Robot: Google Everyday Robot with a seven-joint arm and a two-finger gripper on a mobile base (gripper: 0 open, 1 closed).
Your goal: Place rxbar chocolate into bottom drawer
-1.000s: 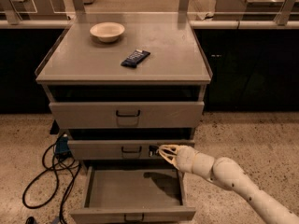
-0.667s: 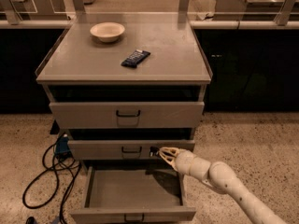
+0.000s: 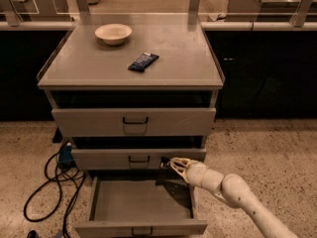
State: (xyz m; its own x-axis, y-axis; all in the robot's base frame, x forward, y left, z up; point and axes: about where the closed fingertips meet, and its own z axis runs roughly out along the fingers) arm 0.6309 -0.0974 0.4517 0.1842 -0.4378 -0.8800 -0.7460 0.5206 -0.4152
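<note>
Nothing readable anywhere. Pale print on the dark bar (image 3: pixel 143 62) lying on the worktop (image 3: pixel 188 58), too small to make out. Hand (image 3: pixel 174 163) low at the right end of the middle drawer (image 3: pixel 114 158), above the open bottom drawer (image 3: pixel 141 227), bearing no legible marking.

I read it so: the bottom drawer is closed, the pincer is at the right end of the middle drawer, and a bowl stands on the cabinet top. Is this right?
Not quite. The camera view shows the bottom drawer pulled open. The pincer is at the right end of the middle drawer, and the bowl stands on the cabinet top.
</note>
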